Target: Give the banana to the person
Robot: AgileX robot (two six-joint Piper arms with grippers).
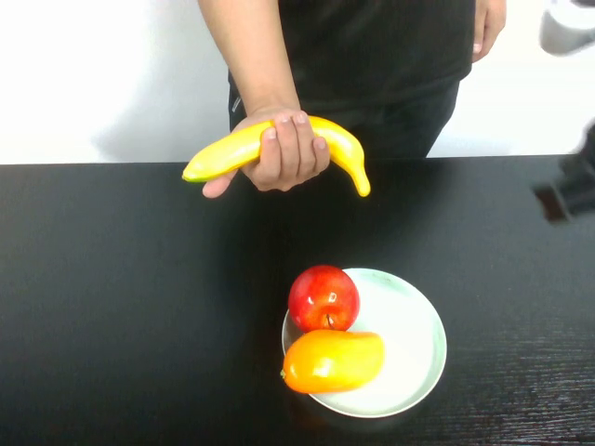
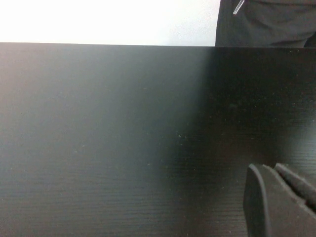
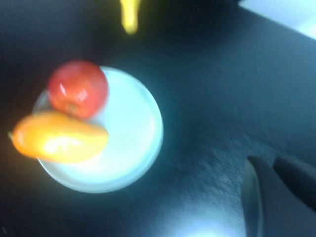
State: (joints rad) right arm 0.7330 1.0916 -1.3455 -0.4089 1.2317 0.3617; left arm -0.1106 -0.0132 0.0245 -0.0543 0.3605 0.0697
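The person (image 1: 372, 56) stands behind the table and holds the yellow banana (image 1: 228, 150) in one hand (image 1: 288, 153) just above the far table edge. The banana's tip also shows in the right wrist view (image 3: 130, 15). My right gripper (image 1: 565, 190) hangs at the far right above the table, well away from the banana; its fingers are together and empty in its wrist view (image 3: 269, 165). My left gripper (image 2: 269, 170) is shut and empty over bare table, out of the high view. The person's dark clothes show in the left wrist view (image 2: 266, 22).
A pale plate (image 1: 414, 358) stands at the front centre-right of the black table (image 1: 112, 307). It holds a red apple (image 1: 323, 297) and a plump orange-yellow fruit (image 1: 333, 360). In the right wrist view the plate (image 3: 136, 128), apple (image 3: 78, 89) and fruit (image 3: 59, 138) also show.
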